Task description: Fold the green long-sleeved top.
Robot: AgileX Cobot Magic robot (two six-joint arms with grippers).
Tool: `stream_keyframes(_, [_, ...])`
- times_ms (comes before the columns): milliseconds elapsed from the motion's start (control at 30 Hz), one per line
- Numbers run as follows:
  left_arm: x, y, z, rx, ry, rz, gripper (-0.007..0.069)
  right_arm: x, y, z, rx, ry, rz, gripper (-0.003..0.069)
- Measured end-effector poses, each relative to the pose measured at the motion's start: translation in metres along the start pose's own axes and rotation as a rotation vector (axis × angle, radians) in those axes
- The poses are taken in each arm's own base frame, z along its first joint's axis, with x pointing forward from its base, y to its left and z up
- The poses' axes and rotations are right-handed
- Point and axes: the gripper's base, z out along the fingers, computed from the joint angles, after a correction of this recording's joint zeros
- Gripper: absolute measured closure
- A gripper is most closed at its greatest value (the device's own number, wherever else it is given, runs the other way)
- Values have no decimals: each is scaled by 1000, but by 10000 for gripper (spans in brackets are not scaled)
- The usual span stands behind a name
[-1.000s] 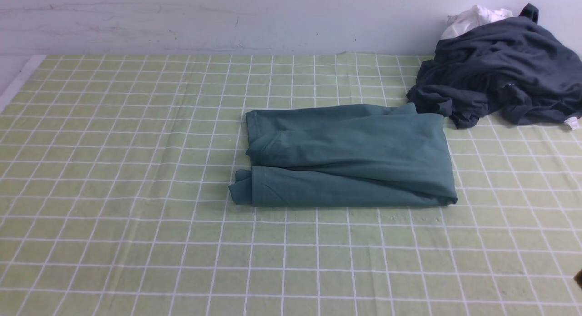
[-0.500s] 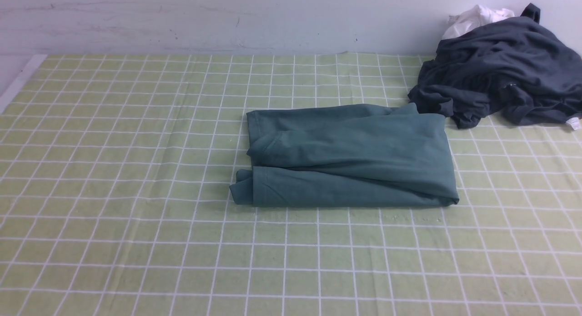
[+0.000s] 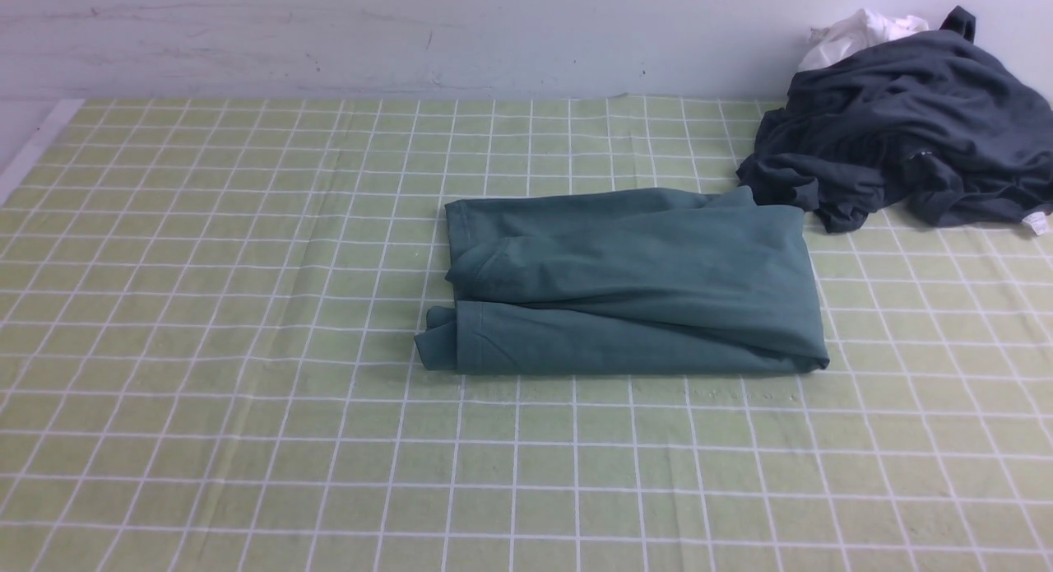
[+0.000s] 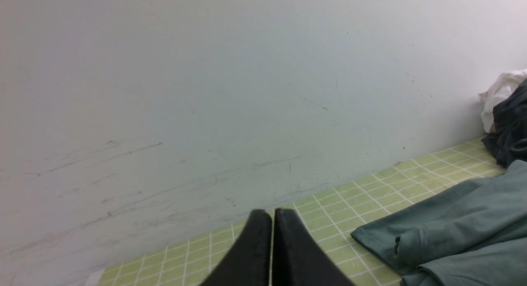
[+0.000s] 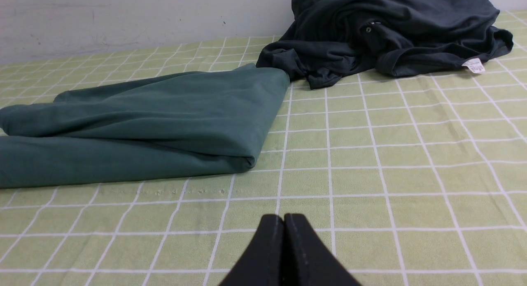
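Green long-sleeved top [image 3: 633,284] lies folded in a neat rectangle, task looks abt done; both arms' jaws pressed together, nothing held.

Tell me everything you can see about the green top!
The dark teal-green long-sleeved top looks like soft cotton jersey. It lies folded into a thick, roughly rectangular bundle on the light green checked tablecloth, layers stacked, a hemmed edge showing at the robot's left end. Its far right corner meets the crumpled dark grey garment. Neither hand touches it.
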Motion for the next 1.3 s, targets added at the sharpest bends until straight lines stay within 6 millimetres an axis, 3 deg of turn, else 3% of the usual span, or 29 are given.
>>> stream_keyframes(433, [2, -1, 0, 1, -2, 0, 628, 0, 0, 0, 0, 0, 0, 673])
stream_keyframes(733, [38, -1, -6, -146, 63, -97, 628, 0, 0, 0, 0, 1, 0, 673])
stream_keyframes(833, [59, -3, -7, -189, 121, -104, 628, 0, 0, 0, 0, 2, 0, 673])
stream_keyframes(1133, [94, -13, -17, -119, 503, -143, 628, 0, 0, 0, 0, 3, 1, 673])
stream_keyframes(1300, [94, -13, -17, -118, 501, -155, 628, 0, 0, 0, 0, 3, 1, 673])
